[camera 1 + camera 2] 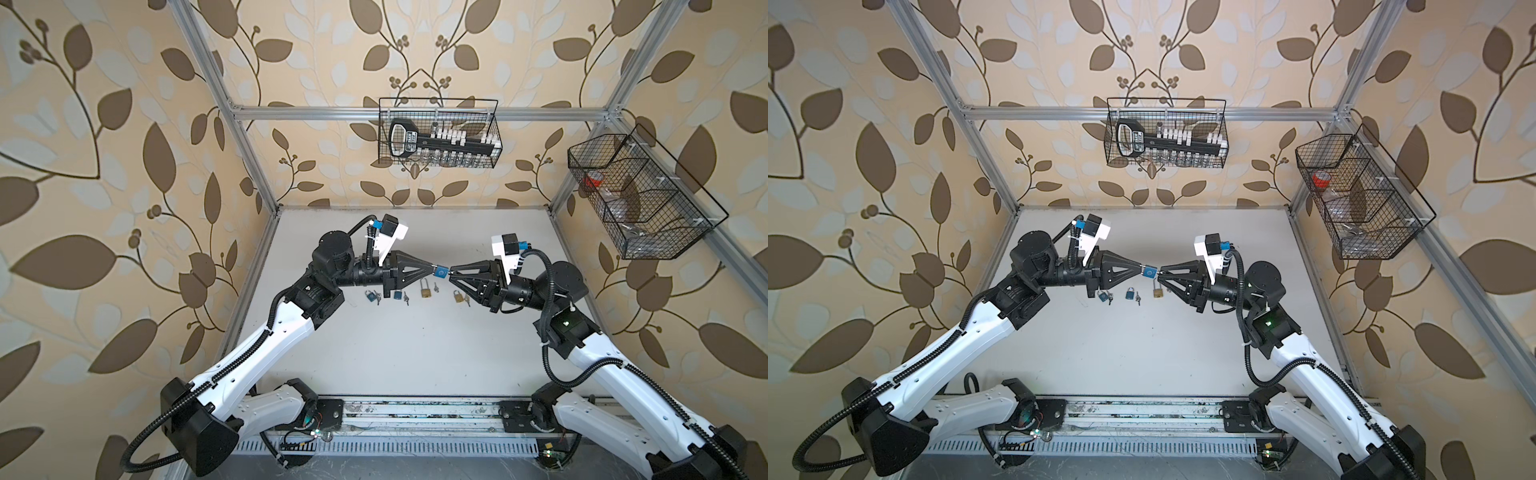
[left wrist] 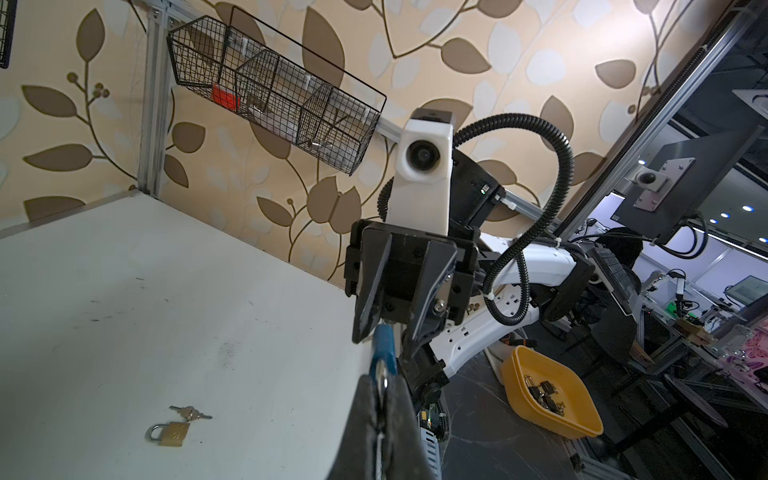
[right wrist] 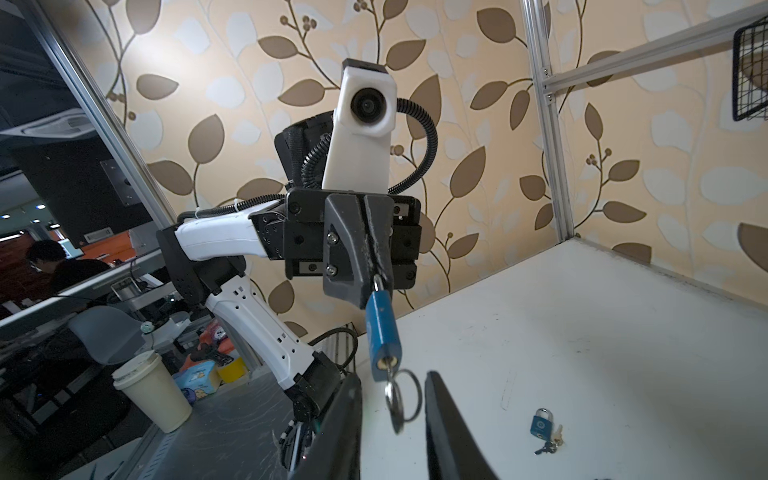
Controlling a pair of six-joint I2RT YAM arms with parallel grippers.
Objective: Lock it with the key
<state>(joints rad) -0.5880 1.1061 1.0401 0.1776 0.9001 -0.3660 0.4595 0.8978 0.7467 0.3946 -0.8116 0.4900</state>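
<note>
Left gripper: pressed together on the shackle of the blue padlock, holding it in the air.
Blue padlock: long axis in line with both grippers, shackle end in the left one, keyway facing the right one.
Key: seated in the keyway, ring dangling.
Right gripper: fingers spread either side of key and ring, apparently touching neither; nearer arm for the turn.
Writing: none legible on the lock.

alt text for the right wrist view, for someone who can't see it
The left pincer holds a blue padlock by its shackle above the white table, a key with a ring in its keyhole. The right pincer stands open, its jaws either side of the ring.
</note>
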